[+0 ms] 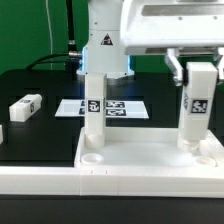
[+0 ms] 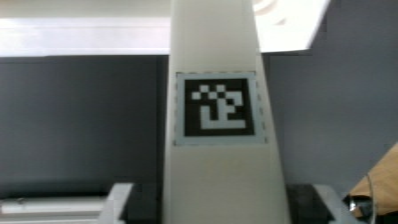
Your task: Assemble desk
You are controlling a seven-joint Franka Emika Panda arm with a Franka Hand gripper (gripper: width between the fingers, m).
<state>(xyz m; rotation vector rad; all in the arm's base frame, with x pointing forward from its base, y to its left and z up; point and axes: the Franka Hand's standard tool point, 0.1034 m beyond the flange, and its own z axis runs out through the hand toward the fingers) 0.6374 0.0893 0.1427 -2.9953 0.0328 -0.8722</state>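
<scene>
Wrist view: the leg [image 2: 217, 120] stands upright between the jaws.

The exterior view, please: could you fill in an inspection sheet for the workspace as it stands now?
Surface: black table, matte.
Job's things: desk top lies flat at the front. The standing leg is upright in the corner socket on the exterior view's left. The held leg is upright above the desk top on the right, not yet in a socket. The loose leg lies on the table at the left.
Clutter: marker board lies flat behind the desk top.
Grippers: hand is shut on the held leg near its top.
Cables: black cable runs behind the table.
Surroundings: green backdrop.
</scene>
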